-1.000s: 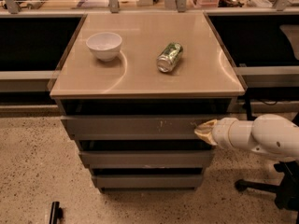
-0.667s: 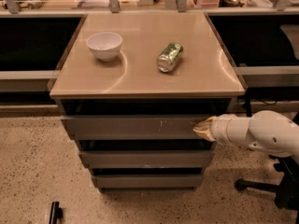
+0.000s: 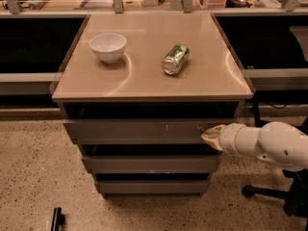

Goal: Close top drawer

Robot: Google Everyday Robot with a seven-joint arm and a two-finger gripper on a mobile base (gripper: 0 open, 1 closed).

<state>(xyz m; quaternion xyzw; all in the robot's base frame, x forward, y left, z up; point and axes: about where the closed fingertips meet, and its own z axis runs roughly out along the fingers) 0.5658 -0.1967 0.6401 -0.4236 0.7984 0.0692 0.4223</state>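
Note:
The top drawer (image 3: pixel 134 130) is a wide grey handleless front with small whitish scratch marks right of centre. It stands out from the cabinet, with a dark gap between it and the tan top. My gripper (image 3: pixel 210 134) comes in from the right on a white arm. Its tip rests against the right end of the top drawer's front.
A white bowl (image 3: pixel 108 46) and a green can (image 3: pixel 175 59) lying on its side sit on the tan cabinet top (image 3: pixel 144 81). Two shorter grey drawer fronts (image 3: pixel 151 164) lie below. A black chair base (image 3: pixel 274 194) stands at the right on the speckled floor.
My gripper and arm have stayed in about the same place at the top drawer's front. The drawer looks about as far out as before.

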